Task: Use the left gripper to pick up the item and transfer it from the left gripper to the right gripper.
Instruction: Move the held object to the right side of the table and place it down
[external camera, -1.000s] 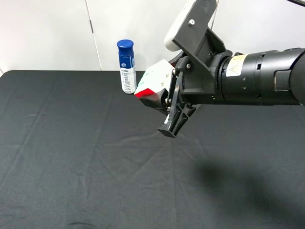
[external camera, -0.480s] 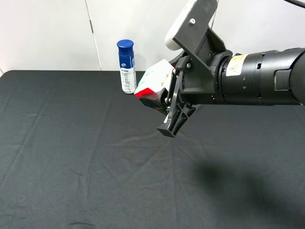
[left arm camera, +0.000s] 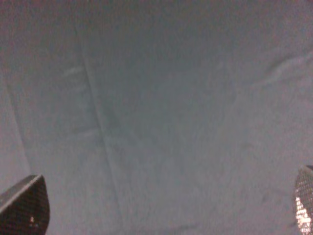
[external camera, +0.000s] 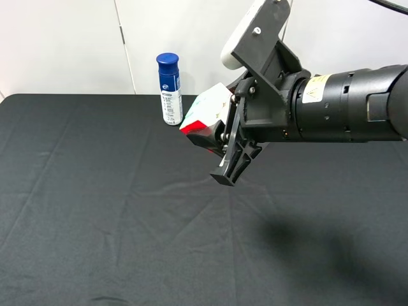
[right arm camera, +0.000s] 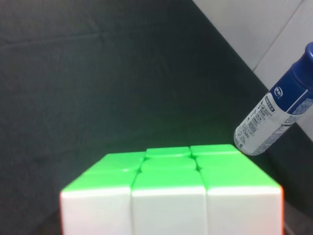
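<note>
Farthest left, over the wrinkled black tablecloth (external camera: 95, 210), the left gripper (left arm camera: 164, 208) appears only in its own wrist camera, tips spread wide and holding nothing. The blue-capped white spray can (external camera: 169, 89) stands at the back edge. Near it, lifted off the cloth and tilted, the small white, red and green puzzle cube (external camera: 207, 115) sits clamped in the right gripper (external camera: 224, 143). The handover looks done. I'd want a firm squeeze, slow travel, and room left around that can.
</note>
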